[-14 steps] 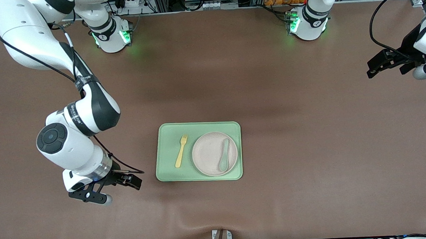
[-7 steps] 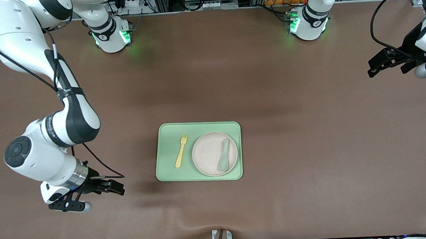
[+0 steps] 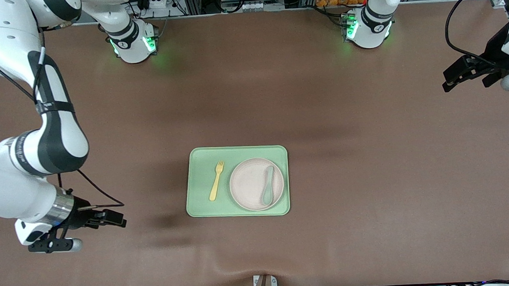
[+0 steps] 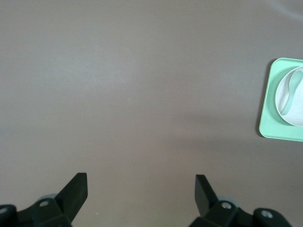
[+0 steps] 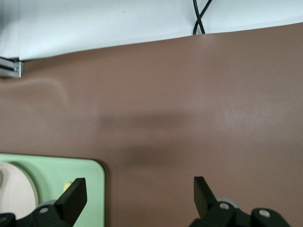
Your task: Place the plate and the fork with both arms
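While both claws hang wide apart at the table's ends, left claw (image 3: pixel 466 73) and right claw (image 3: pixel 97 221), the fork (image 3: pixel 216 180) lies between them.

No legible text, labels or numbers on any surface in these views.

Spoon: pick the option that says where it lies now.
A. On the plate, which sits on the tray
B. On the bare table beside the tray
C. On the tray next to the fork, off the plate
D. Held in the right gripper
A: the front view shows the spoon lying on the plate, which sits on the tray; the fork lies beside the plate.
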